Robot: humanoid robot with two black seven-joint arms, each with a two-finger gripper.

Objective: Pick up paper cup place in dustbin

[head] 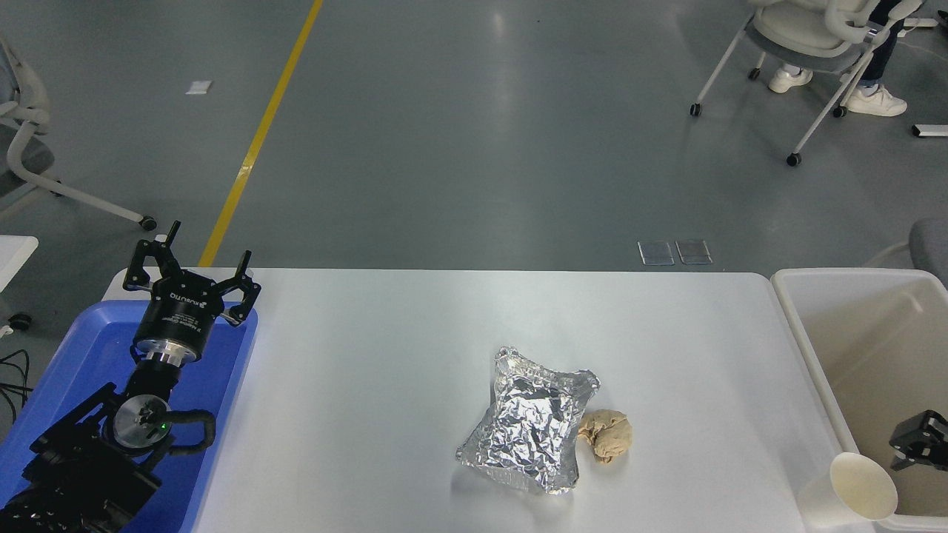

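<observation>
The paper cup (852, 494) is small and white with a cream inside. It stands upright at the table's lower right corner, its mouth turned up, against the near rim of the dustbin (852, 275). The dustbin is a large off-white tub with beige inner walls at the right edge of the table. My right gripper (917, 443) shows only in part over the inside of the dustbin, just right of the cup's rim. I cannot tell whether it touches or holds the cup. My left gripper (191, 275) is parked open at the lower left.
A blue plastic tray (67, 370) lies under the left arm at the table's left edge. A crinkled silver foil bag (529, 418) and a crumpled tan paper ball (606, 435) lie mid-table. A person sits on a chair (803, 33) at the far right.
</observation>
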